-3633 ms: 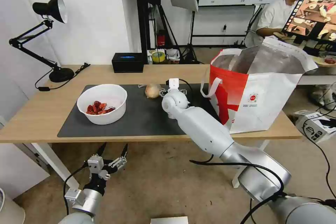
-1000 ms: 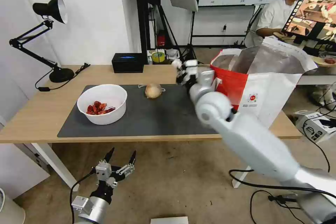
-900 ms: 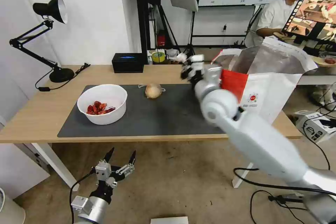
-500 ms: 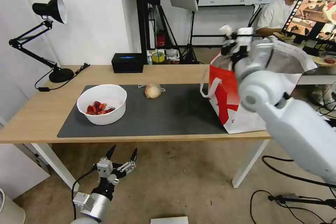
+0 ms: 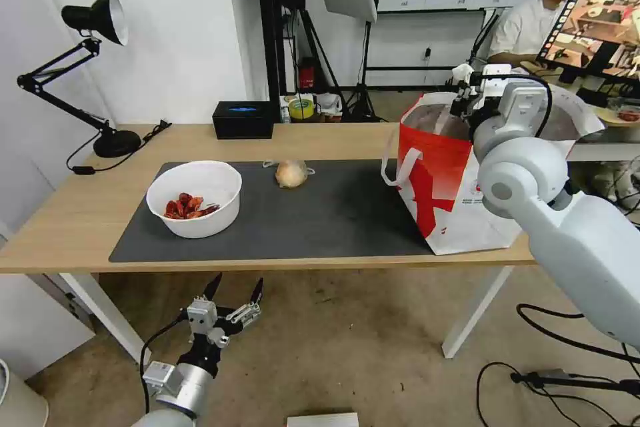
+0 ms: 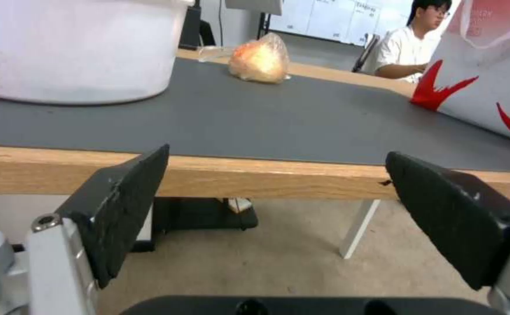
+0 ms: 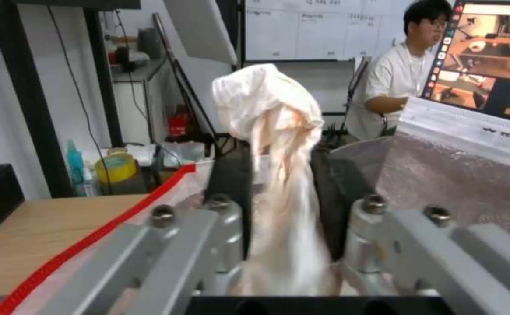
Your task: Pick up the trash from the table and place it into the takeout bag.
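My right gripper [image 5: 475, 83] hangs over the open mouth of the red-and-white takeout bag [image 5: 443, 197], opening around a crumpled white tissue [image 7: 278, 144] that sticks up between its fingers [image 7: 231, 192]. The bag's foil lining [image 7: 441, 175] lies just beyond the tissue. On the table's dark mat [image 5: 313, 220] sit a white bowl with red shells [image 5: 195, 197] and a beige plastic-wrapped ball [image 5: 291, 173]. My left gripper [image 5: 233, 290] stands open in front of the table's front edge, its black pads [image 6: 123, 205] wide apart, facing the bowl [image 6: 74, 48] and the ball [image 6: 259, 59].
A black box with a blue top [image 5: 243, 119] and a black desk lamp [image 5: 93, 80] stand at the table's back left. A person sits at a screen behind the bag. Cables lie on the floor at the right.
My right arm has carried the tissue from the mat up and to the right, over the bag's mouth. The left gripper has stayed open in front of the table, drifting slightly right.
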You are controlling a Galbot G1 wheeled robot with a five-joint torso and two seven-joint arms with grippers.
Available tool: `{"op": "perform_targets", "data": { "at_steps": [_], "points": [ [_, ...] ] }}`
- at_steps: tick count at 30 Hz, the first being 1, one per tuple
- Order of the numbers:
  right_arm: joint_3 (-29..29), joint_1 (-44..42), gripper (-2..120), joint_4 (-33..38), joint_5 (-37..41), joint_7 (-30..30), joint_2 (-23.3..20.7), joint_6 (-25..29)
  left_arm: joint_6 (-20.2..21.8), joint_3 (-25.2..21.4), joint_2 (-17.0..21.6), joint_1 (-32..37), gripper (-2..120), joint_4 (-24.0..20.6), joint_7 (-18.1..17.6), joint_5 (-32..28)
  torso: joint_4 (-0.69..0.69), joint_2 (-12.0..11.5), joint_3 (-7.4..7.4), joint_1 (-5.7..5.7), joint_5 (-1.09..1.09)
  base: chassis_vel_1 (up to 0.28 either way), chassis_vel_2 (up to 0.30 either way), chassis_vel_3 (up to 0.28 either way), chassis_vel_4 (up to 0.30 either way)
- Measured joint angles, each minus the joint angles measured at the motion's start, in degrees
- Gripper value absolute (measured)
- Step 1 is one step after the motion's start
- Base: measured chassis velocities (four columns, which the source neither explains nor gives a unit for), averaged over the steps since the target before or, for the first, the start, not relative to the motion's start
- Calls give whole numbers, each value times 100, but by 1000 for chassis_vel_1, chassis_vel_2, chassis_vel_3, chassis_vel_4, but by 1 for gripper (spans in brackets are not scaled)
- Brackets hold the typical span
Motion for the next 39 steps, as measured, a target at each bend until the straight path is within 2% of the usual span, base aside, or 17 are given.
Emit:
{"op": "perform_targets", "data": {
  "at_steps": [2, 7, 9, 15, 17, 18, 19, 23, 25, 26, 29, 32, 34, 35, 36, 38, 39],
  "points": [
    [5, 1, 37, 8, 38, 38, -28, -52, 1, 20, -14, 0, 100, 0, 0, 1, 0, 0, 0, 0, 0, 0, 0, 0, 0],
    [10, -4, 51, 8, 89, 61, -59, -97, 3, 36, -25, -2, 100, 0, 0, 3, 0, 0, 0, 0, 0, 0, 0, 0, 0],
    [23, -36, 63, 4, 123, 67, -87, -116, 7, 40, -25, -2, 100, 0, 0, 6, 0, 0, 0, 0, 0, 0, 0, 0, 0],
    [38, -94, 83, 4, 131, 53, -103, -122, 9, 36, -26, 36, 100, -22, 0, 16, 0, 0, 0, 0, 1, 0, 0, 0, 0],
    [40, -96, 92, 16, 131, -31, -103, -119, 10, 30, -28, 48, 100, -38, 1, 20, 0, 0, 0, 0, 0, 0, 0, 0, 0],
    [40, -96, 92, 16, 131, -31, -103, -119, 10, 30, -28, 48, 100, -38, 1, 20, 0, 0, 0, 0, 0, 0, 0, 0, 0],
    [40, -96, 98, 42, 145, -258, -104, -14, 10, 25, -28, 50, 100, -49, 1, 21, -1, 0, 0, 0, 1, 0, 0, 0, 0],
    [7, -95, 100, 144, 192, -691, -79, 253, 12, 23, -29, 51, 100, -57, 1, 24, -1, 0, 0, 0, 0, 0, 0, 0, 0],
    [-96, -89, 100, 280, 221, -1170, 4, 518, 12, 21, -42, 52, 100, -58, 1, 34, 0, 0, 0, 0, 0, 0, 0, 0, 0],
    [-96, -89, 100, 280, 221, -1170, 4, 518, 12, 21, -42, 52, 100, -58, 1, 34, 0, 0, 0, 0, 0, 0, 0, 0, 0],
    [-285, -149, 100, 553, 279, -1717, 114, 722, 12, 8, -68, 60, 100, -58, 3, 41, 1, 0, 0, 0, -1, 0, 0, 0, 0],
    [-313, -176, 100, 603, 287, -1802, 119, 734, 12, 2, -69, 63, 100, -59, 3, 41, 1, 0, 0, 0, 0, 0, 0, 0, 0],
    [-389, -369, 100, 833, 289, -2264, 106, 816, 6, -37, -71, 74, 100, -68, 4, 42, 0, 0, 0, 0, 0, 0, 0, 0, 0],
    [-389, -369, 100, 833, 289, -2264, 106, 816, 6, -37, -71, 74, 100, -68, 4, 42, 0, 0, 0, 0, 0, 0, 0, 0, 0],
    [-387, -603, 100, 1005, 231, -2673, 55, 885, 0, -54, -73, 84, 100, -72, 6, 41, 1, 0, 0, 0, 0, 0, 0, 0, 0],
    [-340, -984, 100, 1184, 54, -3068, -30, 961, -5, -58, -75, 89, 100, -74, 10, 40, 0, 0, 0, 0, 0, 0, 0, 0, 0],
    [-340, -984, 100, 1184, 54, -3068, -30, 961, -5, -58, -75, 89, 100, -74, 10, 40, 0, 0, 0, 0, 0, 0, 0, 0, 0]
  ]
}}
